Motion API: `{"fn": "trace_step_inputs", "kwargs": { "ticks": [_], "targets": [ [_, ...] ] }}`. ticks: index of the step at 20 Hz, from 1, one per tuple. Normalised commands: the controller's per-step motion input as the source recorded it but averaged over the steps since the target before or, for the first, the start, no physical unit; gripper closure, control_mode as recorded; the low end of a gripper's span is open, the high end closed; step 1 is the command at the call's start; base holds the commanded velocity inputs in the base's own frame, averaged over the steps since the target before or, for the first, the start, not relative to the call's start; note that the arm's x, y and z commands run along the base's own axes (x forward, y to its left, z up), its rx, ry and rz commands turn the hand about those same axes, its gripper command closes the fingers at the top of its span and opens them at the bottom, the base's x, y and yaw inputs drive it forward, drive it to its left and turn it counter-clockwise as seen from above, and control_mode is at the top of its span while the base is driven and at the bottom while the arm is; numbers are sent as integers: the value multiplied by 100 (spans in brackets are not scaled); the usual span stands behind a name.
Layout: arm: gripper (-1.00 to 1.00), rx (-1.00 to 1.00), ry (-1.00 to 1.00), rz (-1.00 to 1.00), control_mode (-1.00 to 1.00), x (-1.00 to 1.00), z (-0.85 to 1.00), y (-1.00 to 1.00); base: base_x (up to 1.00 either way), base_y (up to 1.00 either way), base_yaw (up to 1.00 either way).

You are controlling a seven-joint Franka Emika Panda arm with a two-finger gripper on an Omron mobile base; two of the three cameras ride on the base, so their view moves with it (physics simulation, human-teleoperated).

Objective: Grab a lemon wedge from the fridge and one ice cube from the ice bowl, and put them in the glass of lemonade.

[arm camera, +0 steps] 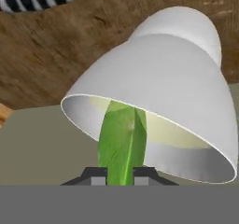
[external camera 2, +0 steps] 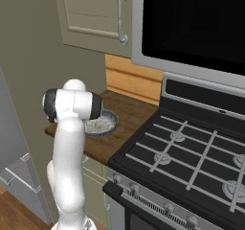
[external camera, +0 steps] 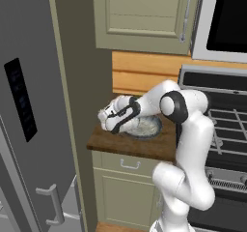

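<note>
The hand (arm camera: 120, 174) grips the wedge (arm camera: 122, 141) between its fingertips, holding it over the mouth of the glass (arm camera: 163, 92) on the table (external camera: 130, 144), evidently positioned for dropping it inside.

Dark wooden counter (external camera: 137, 146), set between the fridge (external camera: 29, 129) side panel and the stove (external camera 2: 191, 162). The ice bowl (external camera 2: 106, 123) rests on it near the middle; the glass of lemonade (arm camera: 163, 92) stands on it toward its left edge.
</note>
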Motion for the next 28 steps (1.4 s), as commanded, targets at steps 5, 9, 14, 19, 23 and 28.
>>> {"fn": "trace_step_inputs", "kwargs": {
  "ticks": [5, 9, 14, 19, 23, 28],
  "targets": [
    [-100, -1, 0, 0, -100, -2, 33, 0, 0, 0, 0],
    [-100, -7, 1, 0, -100, 3, 5, -18, 0, 0, 0],
    [-100, -11, 1, 0, -100, 0, 0, -55, 0, 0, 0],
    [-100, -3, -4, 0, -100, -61, 72, -51, 0, 0, 0],
    [-100, 0, -2, 0, -100, -78, 99, -64, 0, 0, 0],
    [-100, -3, -11, 0, -100, -71, 100, -47, 0, 0, 0]
  ]
}}
